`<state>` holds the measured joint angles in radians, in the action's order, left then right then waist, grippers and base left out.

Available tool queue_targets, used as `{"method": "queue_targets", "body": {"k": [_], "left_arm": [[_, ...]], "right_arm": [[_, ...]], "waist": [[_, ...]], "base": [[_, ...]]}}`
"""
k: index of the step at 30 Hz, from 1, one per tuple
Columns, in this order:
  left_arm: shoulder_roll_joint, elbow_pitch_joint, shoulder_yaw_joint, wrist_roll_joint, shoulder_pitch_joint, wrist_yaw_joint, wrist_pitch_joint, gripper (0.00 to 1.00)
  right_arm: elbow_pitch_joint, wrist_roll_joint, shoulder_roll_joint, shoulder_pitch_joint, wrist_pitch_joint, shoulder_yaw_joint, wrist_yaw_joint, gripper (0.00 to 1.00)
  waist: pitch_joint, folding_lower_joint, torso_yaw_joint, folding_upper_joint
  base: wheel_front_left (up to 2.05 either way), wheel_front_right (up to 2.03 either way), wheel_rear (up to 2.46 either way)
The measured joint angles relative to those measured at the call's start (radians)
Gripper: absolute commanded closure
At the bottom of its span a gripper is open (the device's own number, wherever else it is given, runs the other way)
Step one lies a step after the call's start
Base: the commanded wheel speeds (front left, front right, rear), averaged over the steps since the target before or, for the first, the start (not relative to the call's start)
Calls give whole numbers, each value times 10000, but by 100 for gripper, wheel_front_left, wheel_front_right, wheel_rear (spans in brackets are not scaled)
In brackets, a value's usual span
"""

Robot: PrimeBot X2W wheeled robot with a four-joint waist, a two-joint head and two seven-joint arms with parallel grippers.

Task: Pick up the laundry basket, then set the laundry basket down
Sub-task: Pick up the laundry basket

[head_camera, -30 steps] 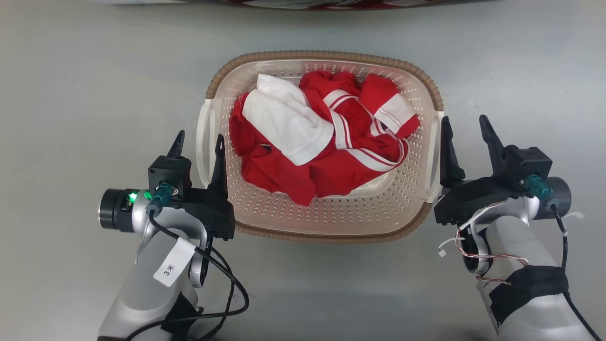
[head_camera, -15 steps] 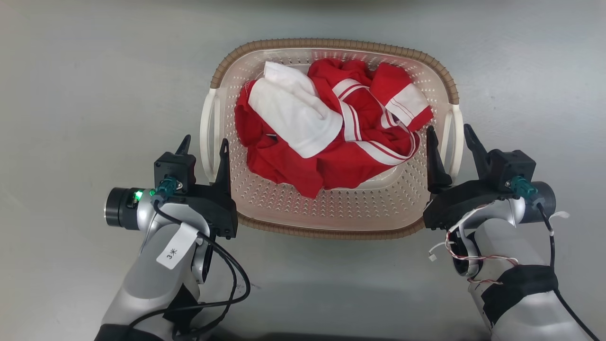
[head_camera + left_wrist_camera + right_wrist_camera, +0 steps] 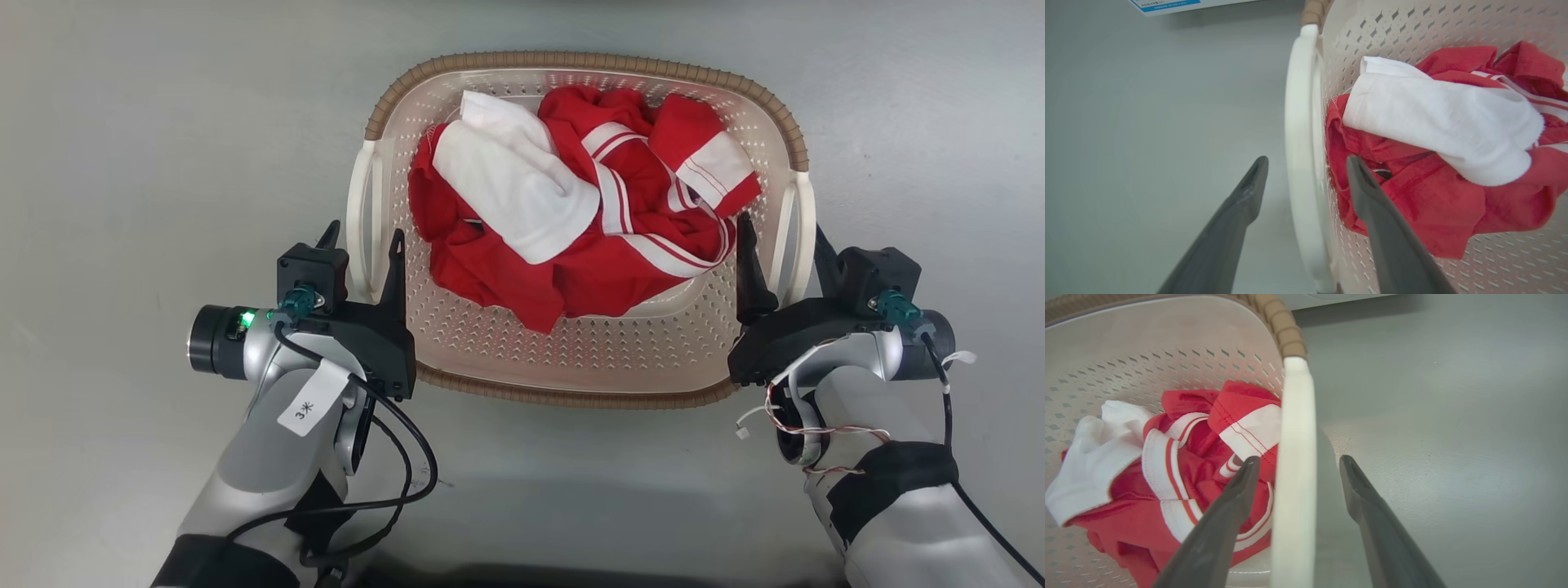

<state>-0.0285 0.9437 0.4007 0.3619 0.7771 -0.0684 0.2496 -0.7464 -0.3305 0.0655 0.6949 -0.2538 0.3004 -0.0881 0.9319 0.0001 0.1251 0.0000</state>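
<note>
Straddling handles [image 3: 359, 196] of the crosswise laundry basket [image 3: 571, 367], left claw [image 3: 365, 230] and right claw [image 3: 780, 226] gape apart.

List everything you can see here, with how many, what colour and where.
laundry basket: one, cream with brown rim, on the floor.
side handles: two, white, on the basket's ends.
clothes: heap, count unclear, red and white, inside the basket.
floor: one, grey, under everything.
label: one, white with blue print, top edge of left wrist view.
left gripper: one, dark, open, astride the left handle.
right gripper: one, dark, open, astride the right handle.
</note>
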Motion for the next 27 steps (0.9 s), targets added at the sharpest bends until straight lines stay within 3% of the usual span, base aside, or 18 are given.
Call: {"method": "queue_targets", "body": {"k": [16,17,20,21,22,23,25,27], "left_arm": [[2,489,755,608,424,67,2,0],[0,508,826,614,442,67,2,0],[4,568,965,686,591,67,2,0],[4,583,986,696,629,67,2,13],[4,614,1012,698,648,67,2,33],[4,662,1041,704,655,67,2,57],[-2,765,1112,771,657,48,2,100],[-84,836,1181,819,657,44,4,100]], "right_arm": [[-405,-508,8,348,-2,453,-123,0],[-414,-522,8,352,-2,483,-146,4],[-447,-610,8,384,-2,564,-178,38],[-458,-621,8,407,-4,585,-184,51],[-487,-658,8,446,-25,608,-186,56],[-510,-663,10,499,-29,631,-188,69],[-543,-660,19,588,-29,696,-188,100],[-621,-650,29,654,-29,746,-236,100]], "waist": [[162,0,-5,0],[169,-1,-10,0],[190,-1,-27,0],[195,0,-31,0],[198,-1,-35,0],[201,-1,-38,0],[202,0,-46,1],[192,-1,-57,0]], "base": [[0,0,0],[0,0,0],[0,0,0],[0,0,0],[0,0,0],[0,0,0],[0,0,0],[0,0,0]]}}
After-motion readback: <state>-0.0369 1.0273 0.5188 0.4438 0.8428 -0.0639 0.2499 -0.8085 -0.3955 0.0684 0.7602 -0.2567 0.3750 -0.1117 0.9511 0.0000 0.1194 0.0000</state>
